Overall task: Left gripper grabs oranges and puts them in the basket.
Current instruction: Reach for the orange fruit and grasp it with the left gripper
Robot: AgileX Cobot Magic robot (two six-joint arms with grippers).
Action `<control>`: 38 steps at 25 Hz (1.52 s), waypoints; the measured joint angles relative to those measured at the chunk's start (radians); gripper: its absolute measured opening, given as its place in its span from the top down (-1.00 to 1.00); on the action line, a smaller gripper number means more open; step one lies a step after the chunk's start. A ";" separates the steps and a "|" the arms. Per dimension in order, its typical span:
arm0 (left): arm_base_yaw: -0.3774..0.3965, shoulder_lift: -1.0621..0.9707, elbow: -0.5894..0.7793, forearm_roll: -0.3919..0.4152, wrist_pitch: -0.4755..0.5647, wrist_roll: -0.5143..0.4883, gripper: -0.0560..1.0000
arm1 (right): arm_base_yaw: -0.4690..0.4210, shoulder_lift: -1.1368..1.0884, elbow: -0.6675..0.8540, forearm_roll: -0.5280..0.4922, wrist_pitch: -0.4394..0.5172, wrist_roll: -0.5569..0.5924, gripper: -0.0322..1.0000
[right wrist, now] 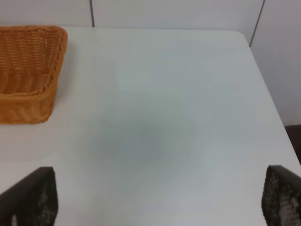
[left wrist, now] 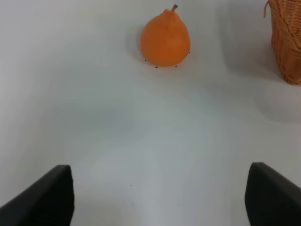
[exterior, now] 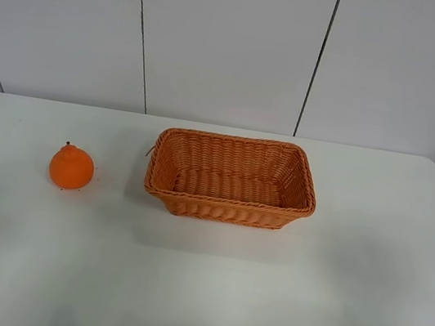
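One orange (exterior: 71,167) with a knobby top and a dark stem sits on the white table, left of the wicker basket (exterior: 231,178). The basket is empty. In the left wrist view the orange (left wrist: 165,38) lies ahead of my left gripper (left wrist: 160,197), whose dark fingers (left wrist: 44,197) are spread wide and hold nothing; a basket corner (left wrist: 287,37) shows at the side. My right gripper (right wrist: 155,200) is open and empty over bare table, with the basket (right wrist: 28,70) off to one side. Neither arm shows in the exterior high view.
The white table (exterior: 264,286) ends at a far edge against grey wall panels (exterior: 228,41). Its right edge (right wrist: 268,94) shows in the right wrist view.
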 joint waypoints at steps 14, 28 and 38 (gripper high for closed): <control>0.000 0.000 0.000 0.000 -0.003 0.000 -0.71 | 0.000 0.000 0.000 0.000 0.000 0.000 -0.41; 0.000 0.512 -0.343 0.000 -0.058 0.071 -0.71 | 0.000 0.000 0.000 0.000 0.000 0.000 -0.41; 0.000 1.188 -0.737 0.000 -0.056 0.072 -0.71 | 0.000 0.000 0.000 0.000 0.000 0.000 -0.41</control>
